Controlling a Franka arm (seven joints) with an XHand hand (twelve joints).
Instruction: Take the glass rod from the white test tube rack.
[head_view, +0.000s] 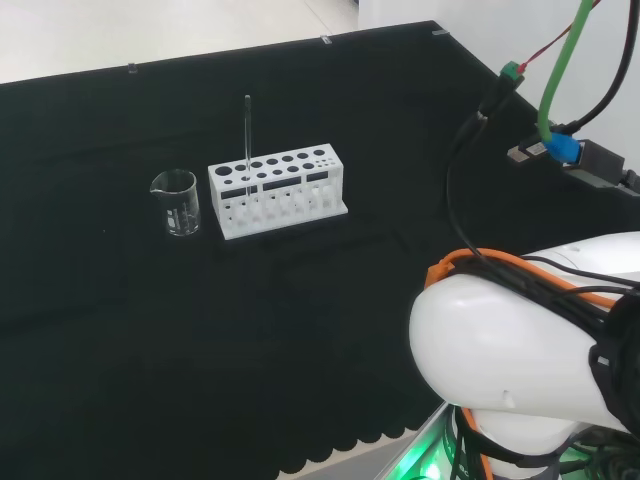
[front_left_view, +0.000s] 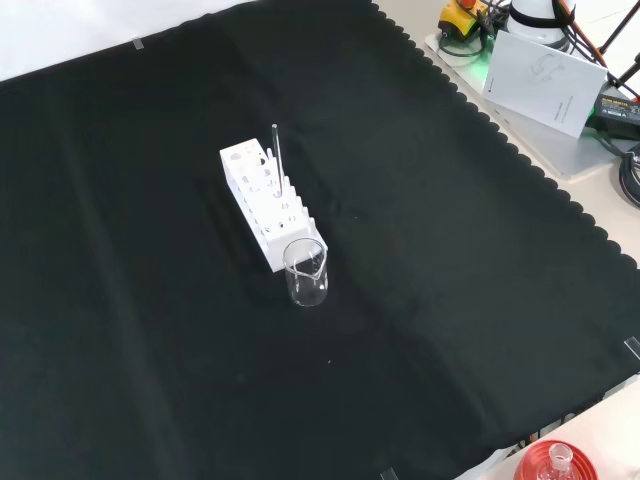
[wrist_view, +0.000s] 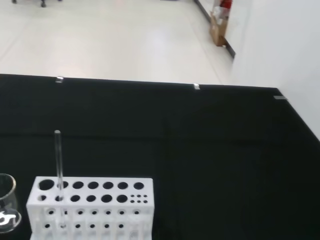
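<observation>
Head view: the thin clear glass rod (head_view: 247, 135) stands upright in a hole at the nine o'clock end of the white plastic test tube rack (head_view: 278, 192). A small clear glass beaker (head_view: 177, 203) sits just beside that end on the black-clothed table (head_view: 150, 340).

Front view: the rod (front_left_view: 277, 155) rises from the rack (front_left_view: 266, 203); the beaker (front_left_view: 306, 272) touches its five o'clock end.

Wrist view: rod (wrist_view: 59, 165), rack (wrist_view: 90, 205), beaker rim (wrist_view: 7, 205). No legible writing. The hand's state: cannot tell.

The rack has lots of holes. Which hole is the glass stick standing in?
The glass rod stands in a hole at the white test tube rack's end nearest the beaker. The other holes look empty.

Empty clear beaker (head_view: 177, 203) on black cloth (head_view: 150, 340), upright.
</observation>
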